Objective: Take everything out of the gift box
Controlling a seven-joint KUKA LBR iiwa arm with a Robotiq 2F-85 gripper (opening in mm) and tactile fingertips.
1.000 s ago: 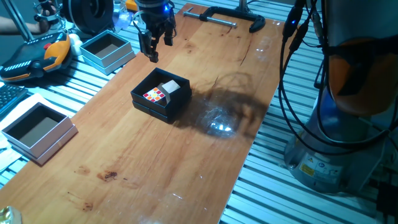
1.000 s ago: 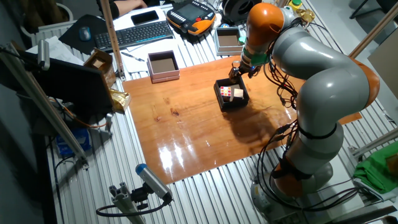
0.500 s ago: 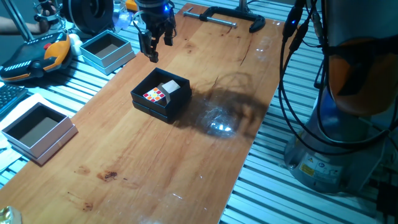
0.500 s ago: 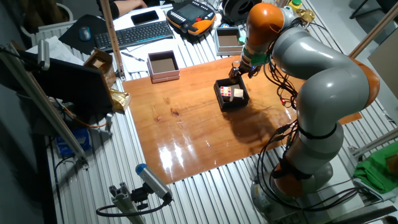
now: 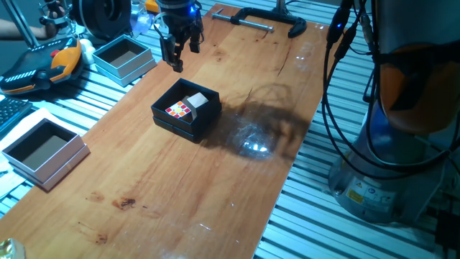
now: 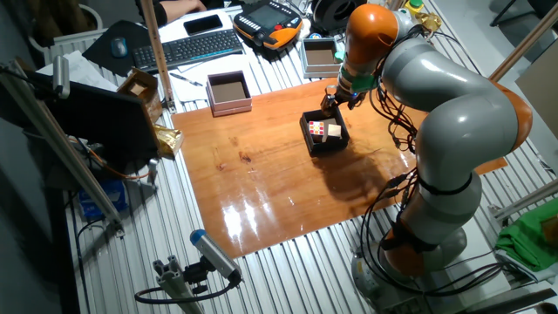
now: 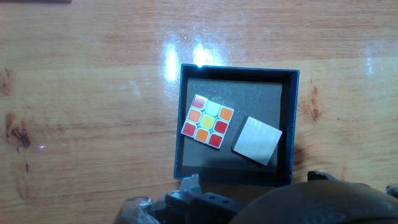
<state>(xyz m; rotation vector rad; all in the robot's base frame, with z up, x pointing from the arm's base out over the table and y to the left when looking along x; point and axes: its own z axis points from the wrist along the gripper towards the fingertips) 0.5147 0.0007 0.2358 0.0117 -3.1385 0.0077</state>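
Black card, shallow, stepped at the base: the gift box, seen in one fixed view near the middle of the wooden table. Contents: one puzzle cube and one grey-beige block, side by side, touching or nearly so. The gripper hangs above and beyond the box's far corner, clear of it; fingers fully spread, nothing between them. Two pale boxes, one blue, one pink, stand well apart on the slatted bench.

The other fixed view: gift box just below the gripper, whose opening cannot be judged here. Both cubes inside, none yet removed.

Hand view: gift box lies below centre, cut partly by the hand's housing. Puzzle cube left, grey-beige block right, both turned askew to the walls. Fingertips shown at the bottom edge.

Handling note, as judgement: take one cube at a time. Centre the hand over the chosen cube and rotate the wrist to match its skew, so the pads meet two flat opposite faces. The gap between cubes and walls looks tight; pick the pair of faces with free space, descend straight, lift straight.
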